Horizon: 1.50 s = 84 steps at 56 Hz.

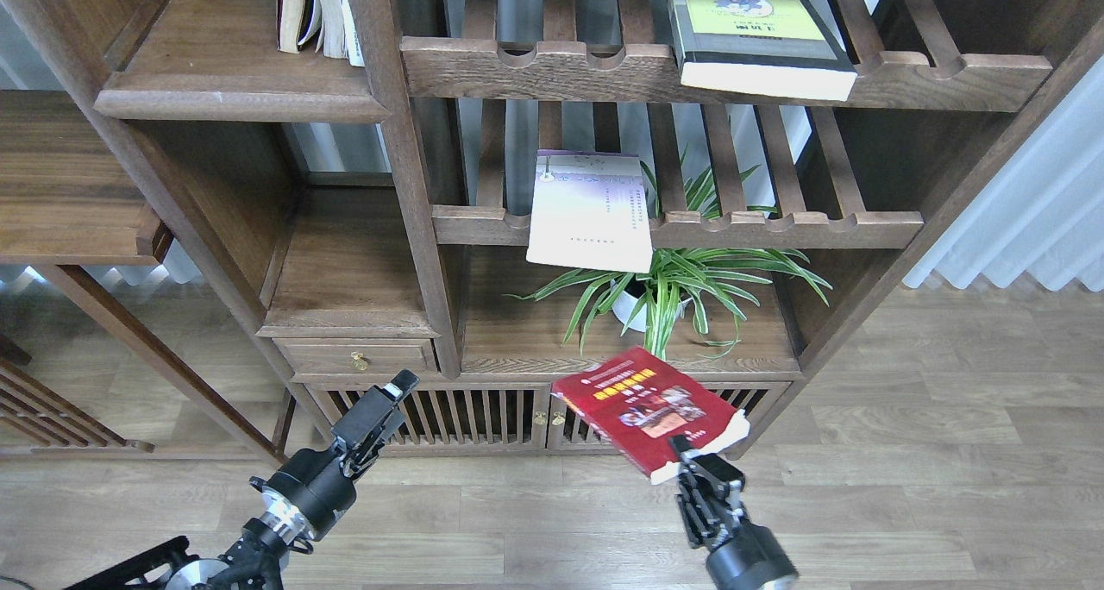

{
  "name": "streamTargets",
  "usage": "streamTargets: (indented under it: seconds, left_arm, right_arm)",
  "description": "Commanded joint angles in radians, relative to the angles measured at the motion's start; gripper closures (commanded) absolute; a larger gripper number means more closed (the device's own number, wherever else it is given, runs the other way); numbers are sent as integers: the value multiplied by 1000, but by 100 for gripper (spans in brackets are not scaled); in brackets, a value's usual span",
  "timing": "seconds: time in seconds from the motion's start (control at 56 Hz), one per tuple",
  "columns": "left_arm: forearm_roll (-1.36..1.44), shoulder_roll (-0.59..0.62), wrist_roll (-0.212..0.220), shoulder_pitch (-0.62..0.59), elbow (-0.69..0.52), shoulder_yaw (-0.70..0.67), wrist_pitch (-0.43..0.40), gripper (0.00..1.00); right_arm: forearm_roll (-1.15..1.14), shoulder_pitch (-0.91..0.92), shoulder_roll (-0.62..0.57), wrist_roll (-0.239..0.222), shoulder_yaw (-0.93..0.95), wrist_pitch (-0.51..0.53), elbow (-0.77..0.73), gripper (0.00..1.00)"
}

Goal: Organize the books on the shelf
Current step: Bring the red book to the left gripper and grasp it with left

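My right gripper (686,446) is shut on the near edge of the red paperback (642,404) and holds it flat in the air in front of the low cabinet doors. The pale lavender-white paperback (589,210) lies on the middle slatted rack and overhangs its front rail. The thick yellow-green book with a dark border (755,38) lies on the upper slatted rack. The solid dark-brown shelf (220,81) is at the upper left. My left gripper (398,389) is low at the left, in front of the cabinet; its fingers cannot be told apart.
Several books (317,10) stand at the back of the solid shelf. A spider plant in a white pot (664,284) sits under the middle rack. A small drawer with a brass knob (358,361), slatted cabinet doors (466,413), wood floor and white curtain (1026,210) surround.
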Motion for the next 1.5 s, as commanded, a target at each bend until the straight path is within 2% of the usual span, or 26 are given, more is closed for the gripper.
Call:
streamTargets:
  seconds: [0.0,0.411,0.786,1.054,1.215,1.375,1.483]
  left_arm:
    - [-8,-8,-1,2,-9,10,0,0]
    - [-35,-26,-1,42,-14,11,0,0]
    - [-55,-153,-15,55,47,31,0,0]
    - [-67,-196,-46,82,83,45,0,5]
    - [-66,-195,-93,82,103,51,0,7]
    - [-66,-195,-98,80,104,67,0,7]
    - [-66,-187,-96,75,106,67,0,15]
  right_arm:
    - [-1,0,39,-4,-5,0,1,99]
    - [-9,-14,39,-7,-99,0,0,99]
    - [-12,-26,39,-7,-180,0,0,98]
    - [-13,-35,39,-7,-217,0,-5,98]
    - [-13,-37,39,-7,-235,0,-6,98]
    - [-13,-43,39,-7,-237,0,-6,98]
    - [-15,-49,39,-8,-247,0,-6,98]
